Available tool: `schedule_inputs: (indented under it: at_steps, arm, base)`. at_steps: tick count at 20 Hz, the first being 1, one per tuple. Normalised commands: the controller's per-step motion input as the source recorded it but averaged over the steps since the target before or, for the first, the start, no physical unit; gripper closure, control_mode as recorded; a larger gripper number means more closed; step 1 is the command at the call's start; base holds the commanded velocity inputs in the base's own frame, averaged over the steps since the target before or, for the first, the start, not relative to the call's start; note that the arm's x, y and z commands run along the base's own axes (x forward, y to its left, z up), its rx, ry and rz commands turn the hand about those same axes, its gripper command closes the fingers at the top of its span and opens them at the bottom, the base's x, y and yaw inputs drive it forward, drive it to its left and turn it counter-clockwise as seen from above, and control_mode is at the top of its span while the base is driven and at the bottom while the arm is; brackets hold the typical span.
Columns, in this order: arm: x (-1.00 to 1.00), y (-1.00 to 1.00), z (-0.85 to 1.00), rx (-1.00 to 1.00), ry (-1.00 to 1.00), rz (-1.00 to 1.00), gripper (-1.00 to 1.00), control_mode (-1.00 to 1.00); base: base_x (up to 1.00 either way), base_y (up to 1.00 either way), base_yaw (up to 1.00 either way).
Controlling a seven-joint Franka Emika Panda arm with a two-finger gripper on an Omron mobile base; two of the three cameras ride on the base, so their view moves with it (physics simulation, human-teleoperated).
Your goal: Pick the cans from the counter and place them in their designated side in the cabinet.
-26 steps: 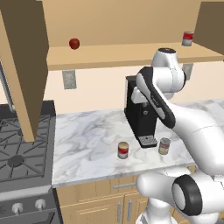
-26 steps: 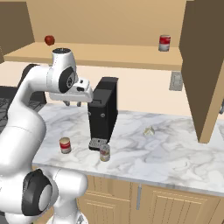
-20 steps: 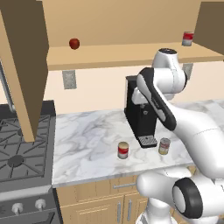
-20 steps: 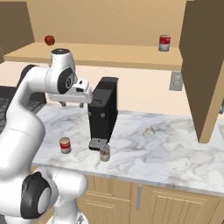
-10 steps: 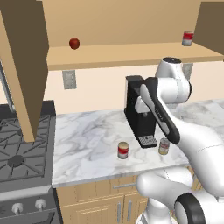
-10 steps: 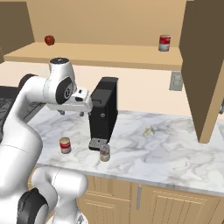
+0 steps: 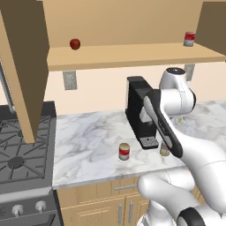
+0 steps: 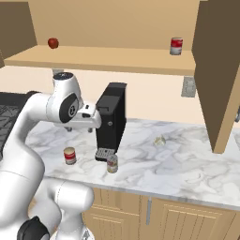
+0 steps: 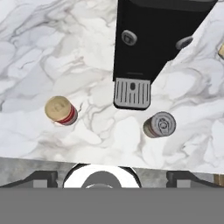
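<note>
Looking down from the hand, the red-banded can [image 9: 61, 110] stands upright on the marble counter [image 9: 35, 65] at left, and the olive-labelled can [image 9: 159, 125] sits just beside the black coffee machine's drip tray [image 9: 132, 93] at right. The gripper [image 9: 100, 177] hangs high above both with its fingers spread wide and empty. A clean pick probably means centring over one can before descending (the red one has more room around it), then straddling it squarely so it doesn't tip.

I see both cans upright on the marble counter [image 7: 88, 137], apart from each other near its front edge. The red-banded can [image 7: 124, 152] has a pale gold top; the olive can [image 9: 159, 124] has a grey lid. Overhead, the cabinet shelf [image 8: 117, 61] carries a small red-and-grey can [image 8: 176, 46] at one end.
</note>
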Motion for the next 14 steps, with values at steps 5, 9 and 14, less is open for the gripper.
schedule_inputs:
  at_steps: [5,9,14]
  arm:
    - [-0.05,-0.17,-0.24,-0.04,-0.01,0.00,-1.00,-1.00]
    - [-0.02,-0.17,-0.23,-0.02,0.00,0.00,-1.00,-1.00]
    - [-0.01,-0.15,-0.13,-0.01,0.00,0.00,-1.00,-1.00]
  base:
    - [0.00,0.00,0.00]
    - [0.00,0.00,0.00]
    - [0.00,0.00,0.00]
